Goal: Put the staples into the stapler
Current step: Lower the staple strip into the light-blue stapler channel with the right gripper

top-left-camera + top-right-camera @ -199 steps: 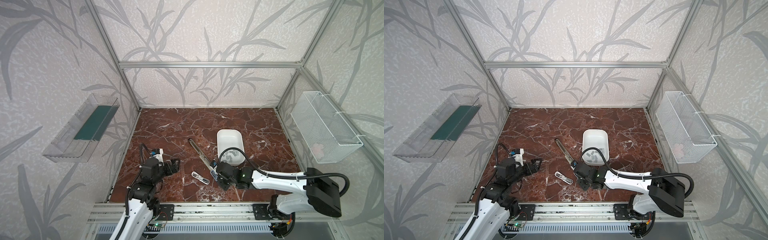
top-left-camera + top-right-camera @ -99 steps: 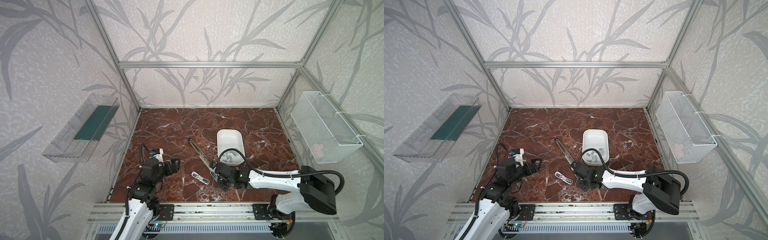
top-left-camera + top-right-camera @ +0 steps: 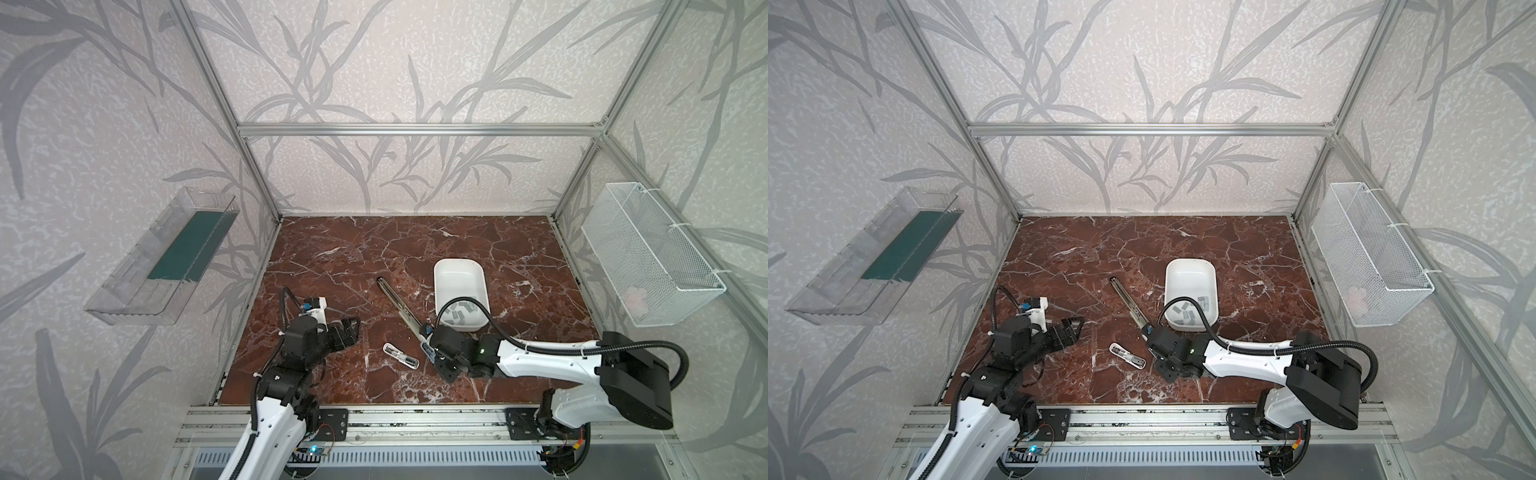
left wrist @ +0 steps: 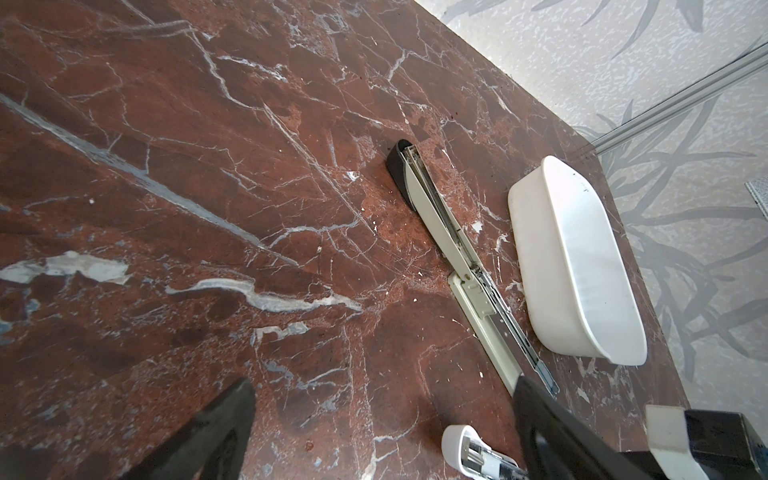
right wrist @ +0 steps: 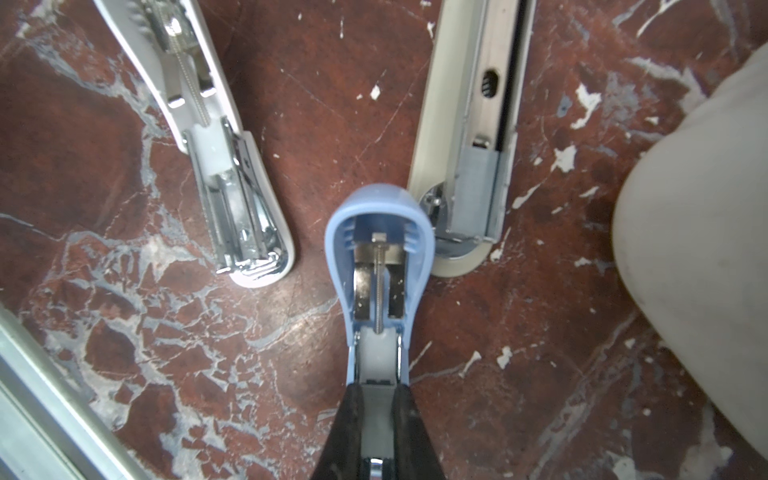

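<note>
Since the right claw (image 5: 376,399) is pressed together on the rear of the blue stapler (image 5: 376,270), with the shell's open side and spring rod facing the wrist camera, I judge that it holds this one open and steady so a strip can be laid in. Whether its nose touches the table (image 3: 332,257) I cannot tell.

Just beside it, toward the left arm, the white stapler (image 3: 401,356) lies folded open with its metal channel up. Nothing touches it, and it looks like a spare rather than the piece in hand.

The left claw (image 4: 382,380) is spread wide and hangs low over bare table, near the white stapler but clear of it, probably free to fetch a strip.

Farther back the long stapler (image 3: 395,297) lies opened out flat, its near end just beside the blue nose and its length running alongside the tub (image 3: 438,282). A grey block sits in that end of its channel; strip or pusher, I cannot tell.

The staples (image 3: 459,316) lie loose in the near end of the tub, none in either claw. The blue shell shows no strip, so its loading looks not yet begun.
</note>
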`<state>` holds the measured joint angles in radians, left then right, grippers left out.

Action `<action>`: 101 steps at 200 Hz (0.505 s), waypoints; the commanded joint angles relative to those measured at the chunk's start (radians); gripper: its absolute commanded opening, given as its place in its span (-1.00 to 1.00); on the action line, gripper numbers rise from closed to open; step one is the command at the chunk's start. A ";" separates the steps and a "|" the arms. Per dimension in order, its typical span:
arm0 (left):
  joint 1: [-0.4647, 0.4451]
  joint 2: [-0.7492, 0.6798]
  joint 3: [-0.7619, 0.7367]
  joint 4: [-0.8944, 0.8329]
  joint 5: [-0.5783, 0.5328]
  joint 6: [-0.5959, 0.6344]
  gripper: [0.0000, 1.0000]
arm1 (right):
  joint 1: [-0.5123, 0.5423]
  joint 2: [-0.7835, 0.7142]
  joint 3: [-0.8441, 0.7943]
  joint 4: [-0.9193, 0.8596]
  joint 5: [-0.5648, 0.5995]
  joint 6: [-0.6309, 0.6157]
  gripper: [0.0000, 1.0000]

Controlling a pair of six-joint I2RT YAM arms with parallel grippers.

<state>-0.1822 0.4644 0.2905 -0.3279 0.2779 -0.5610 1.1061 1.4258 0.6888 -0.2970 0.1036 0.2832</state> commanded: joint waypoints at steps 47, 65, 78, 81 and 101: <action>0.001 0.002 -0.007 0.013 -0.015 -0.007 0.95 | 0.001 -0.035 -0.026 -0.036 -0.012 0.056 -0.73; 0.001 0.001 -0.008 0.014 -0.014 -0.007 0.95 | 0.002 -0.044 -0.029 -0.042 -0.008 0.062 -0.60; 0.001 0.001 -0.007 0.013 -0.014 -0.008 0.95 | 0.001 -0.048 -0.029 -0.045 -0.008 0.062 -0.54; 0.001 0.002 -0.008 0.014 -0.014 -0.008 0.95 | 0.001 -0.048 -0.029 -0.045 -0.008 0.062 -0.52; 0.001 0.001 -0.008 0.013 -0.013 -0.008 0.95 | 0.002 -0.054 -0.026 -0.049 -0.006 0.062 -0.49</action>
<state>-0.1822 0.4664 0.2905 -0.3275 0.2779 -0.5610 1.1061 1.3975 0.6701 -0.3187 0.0963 0.3336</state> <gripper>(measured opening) 0.973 0.248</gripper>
